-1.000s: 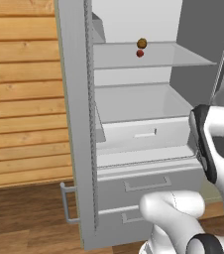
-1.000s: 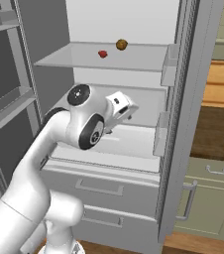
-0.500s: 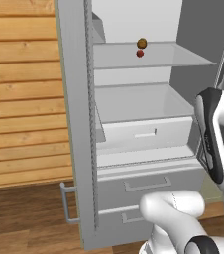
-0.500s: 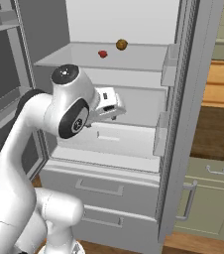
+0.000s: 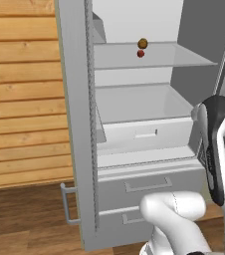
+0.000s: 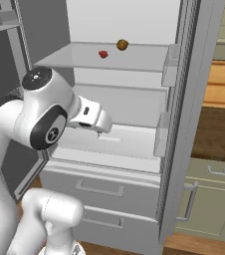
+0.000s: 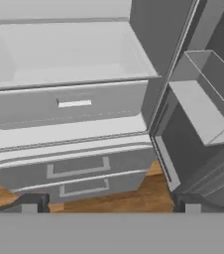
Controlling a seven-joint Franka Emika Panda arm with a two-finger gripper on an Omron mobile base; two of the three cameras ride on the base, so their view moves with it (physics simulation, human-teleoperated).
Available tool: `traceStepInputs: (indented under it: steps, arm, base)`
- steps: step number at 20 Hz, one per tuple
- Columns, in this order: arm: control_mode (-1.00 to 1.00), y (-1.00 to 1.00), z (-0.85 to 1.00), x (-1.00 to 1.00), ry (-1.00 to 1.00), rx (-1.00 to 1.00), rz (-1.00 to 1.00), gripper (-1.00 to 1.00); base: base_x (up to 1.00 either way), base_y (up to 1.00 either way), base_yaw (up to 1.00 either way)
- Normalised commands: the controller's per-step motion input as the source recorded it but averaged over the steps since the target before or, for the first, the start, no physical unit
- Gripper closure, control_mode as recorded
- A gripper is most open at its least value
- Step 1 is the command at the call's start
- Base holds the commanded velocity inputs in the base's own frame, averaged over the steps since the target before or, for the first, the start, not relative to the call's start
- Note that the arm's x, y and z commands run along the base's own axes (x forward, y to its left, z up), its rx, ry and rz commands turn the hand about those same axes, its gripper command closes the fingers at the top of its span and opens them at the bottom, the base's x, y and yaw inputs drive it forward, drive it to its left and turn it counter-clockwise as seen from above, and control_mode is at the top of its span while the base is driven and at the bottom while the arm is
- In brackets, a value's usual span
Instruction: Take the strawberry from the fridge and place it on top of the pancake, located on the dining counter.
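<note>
Left base view: the fridge (image 5: 79, 124) stood with its door open. The strawberry (image 5: 141, 53) sat on the upper shelf (image 5: 174, 57) at about 1 o'clock in the frame, just beside a brownish-orange ball (image 5: 143, 43) that lay behind it, at its 12 o'clock. The two were close enough that a careless reach could catch the wrong one. The arm (image 5: 215, 144) rose at 3 o'clock, well below that shelf.

Right base view: the strawberry (image 6: 103, 54) sat at 12 o'clock with the ball (image 6: 122, 45) at its 2 o'clock. The wrist (image 6: 92, 116) pointed into the fridge at the height of the white bin, under the fruit's shelf. I judged the reach was only starting and needed a lift.

Hand view: the camera looked down at the white bin (image 7: 69, 101) and the lower drawers (image 7: 77, 171). The fingers (image 7: 32, 204) stood far apart at 7 and 5 o'clock, spread wide with nothing between them, ready for the small fruit.
</note>
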Motion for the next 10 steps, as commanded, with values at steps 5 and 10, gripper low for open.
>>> traceStepInputs:
  steps: [5,10]
  arm:
    - [-1.0,0.53,0.43,-0.2,-0.3,-0.05,0.0,-1.0]
    - [-1.0,0.24,0.44,-0.29,-0.07,-0.02,0.0,-1.0]
  base:
    - [0.0,0.0,0.0]
    - [0.0,0.0,0.0]
